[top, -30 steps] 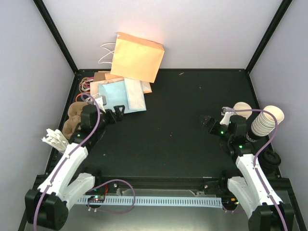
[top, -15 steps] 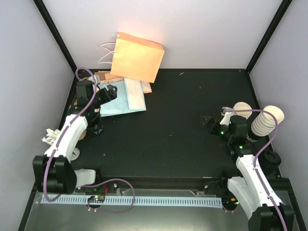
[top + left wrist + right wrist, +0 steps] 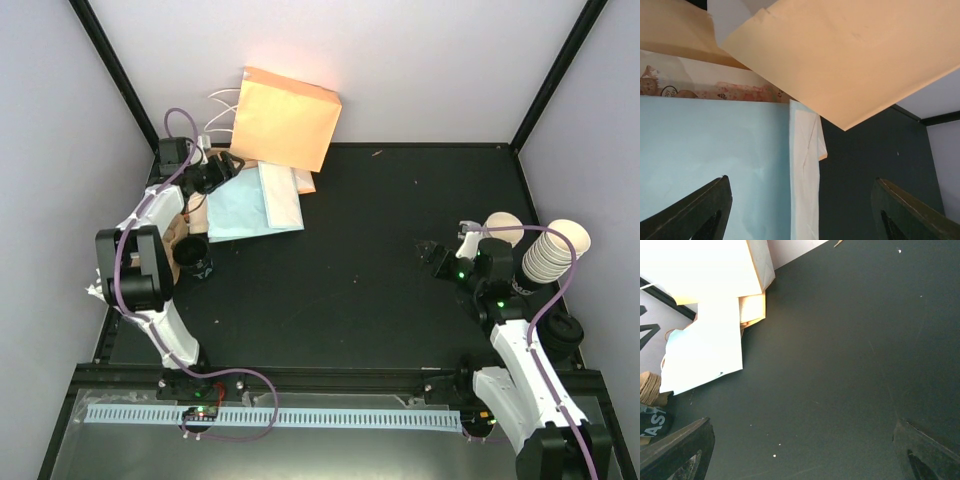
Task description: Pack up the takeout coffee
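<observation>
Between the spread fingers of the left gripper (image 3: 800,180), nothing held, with only a pale blue paper bag (image 3: 705,150) beneath and a tan paper bag (image 3: 855,55) beyond; right gripper (image 3: 802,421) likewise wide apart and empty over the black table (image 3: 840,365). Located the takeout coffee (image 3: 195,258) at the table's left edge, nearer than the bags, touched by neither gripper. Judged light, thin-walled and crushable, lid prone to popping; recommend gentle hold around the mid-wall, kept upright.

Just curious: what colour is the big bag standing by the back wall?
The bag is pale orange, clearest in the top view.
</observation>
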Motion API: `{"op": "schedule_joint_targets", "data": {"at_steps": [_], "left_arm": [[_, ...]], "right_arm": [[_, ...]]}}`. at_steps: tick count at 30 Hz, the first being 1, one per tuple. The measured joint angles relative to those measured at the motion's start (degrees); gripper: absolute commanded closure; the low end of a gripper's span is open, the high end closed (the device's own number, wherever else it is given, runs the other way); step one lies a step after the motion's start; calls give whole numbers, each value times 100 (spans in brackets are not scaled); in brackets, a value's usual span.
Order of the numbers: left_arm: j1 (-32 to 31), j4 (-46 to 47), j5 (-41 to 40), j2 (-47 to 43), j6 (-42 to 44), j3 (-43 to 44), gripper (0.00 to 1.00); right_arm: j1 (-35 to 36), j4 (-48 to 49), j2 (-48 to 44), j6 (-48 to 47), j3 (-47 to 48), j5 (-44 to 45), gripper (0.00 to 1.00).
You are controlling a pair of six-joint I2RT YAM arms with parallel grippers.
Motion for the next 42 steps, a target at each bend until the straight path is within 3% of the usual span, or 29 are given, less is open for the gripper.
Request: {"op": "schedule_joint_targets", "data": {"at_steps": [6, 18, 28, 34, 42], "left_arm": [[31, 66, 2, 374, 13, 352, 15], [17, 1252, -549, 706, 24, 474, 15], [-50, 1497, -494, 1703, 28, 1672, 17], [-48, 1547, -214, 2199, -2, 2201, 27], [-59, 2109, 588, 2212, -232, 2057, 46]], "right_arm": [[0, -7, -31, -4, 0, -70, 0], [0, 39, -35, -44, 0, -170, 0], [0, 225, 208, -46, 0, -208, 0], [0, 424, 345, -42, 0, -247, 0], [0, 470, 378, -39, 0, -302, 0]]}}
